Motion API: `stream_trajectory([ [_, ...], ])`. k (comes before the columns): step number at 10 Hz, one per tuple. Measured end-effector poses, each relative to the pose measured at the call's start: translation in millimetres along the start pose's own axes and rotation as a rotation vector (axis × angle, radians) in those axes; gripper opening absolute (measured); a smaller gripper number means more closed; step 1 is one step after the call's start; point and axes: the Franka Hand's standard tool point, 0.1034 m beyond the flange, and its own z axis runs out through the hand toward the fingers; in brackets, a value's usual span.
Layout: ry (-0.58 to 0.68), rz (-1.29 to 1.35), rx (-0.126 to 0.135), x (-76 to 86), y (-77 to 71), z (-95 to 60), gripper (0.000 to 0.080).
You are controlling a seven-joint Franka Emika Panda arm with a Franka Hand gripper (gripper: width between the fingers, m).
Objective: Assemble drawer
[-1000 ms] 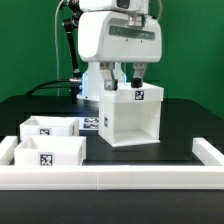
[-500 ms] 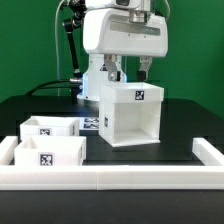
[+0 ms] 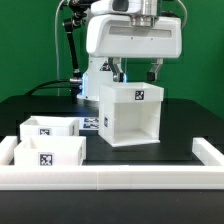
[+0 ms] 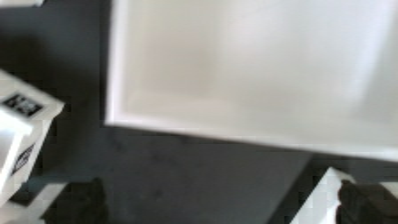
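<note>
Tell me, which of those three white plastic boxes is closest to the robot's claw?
The tall white open-fronted housing, right beneath the gripper; both small white trays sit toward the exterior view's left.

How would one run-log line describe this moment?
gripper: open, empty, raised by box housing top | near tray, far tray: on table, outside housing

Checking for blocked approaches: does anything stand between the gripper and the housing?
Nothing visible does. The open gripper hangs just above the housing, with only air between them. The far tray and the near tray sit aside, at the exterior view's left.
</note>
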Motion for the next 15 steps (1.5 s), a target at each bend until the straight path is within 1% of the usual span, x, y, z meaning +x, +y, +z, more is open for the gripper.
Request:
stream_trajectory([
  [1, -0.009, 0.009, 0.008, -4.8, -6.6, -4.7, 0.0650],
  [2, -0.006, 0.009, 0.007, -9.9, -11.1, -8.3, 0.0650],
  [6, -0.011, 0.013, 0.011, -10.2, -10.1, -4.3, 0.0650],
  [7, -0.021, 0.123, 0.034, -17.2, -15.3, -1.1, 0.0650],
  [8, -0.035, 0.166, 0.051, -26.8, -25.7, 3.2, 0.0650],
  [9, -0.044, 0.177, 0.065, -32.6, -34.0, 6.0, 0.0650],
  [10, -0.048, 0.171, 0.069, -37.7, -42.5, 10.6, 0.0650],
  [12, -0.046, 0.139, 0.066, -44.9, -60.7, 18.7, 0.0650],
  [13, -0.024, 0.120, 0.061, -45.6, -65.3, 22.4, 0.0650],
  [14, -0.014, 0.122, 0.062, -48.7, -69.6, 29.5, 0.0650],
  [15, -0.015, 0.123, 0.059, -49.7, -71.1, 33.6, 0.0650],
])
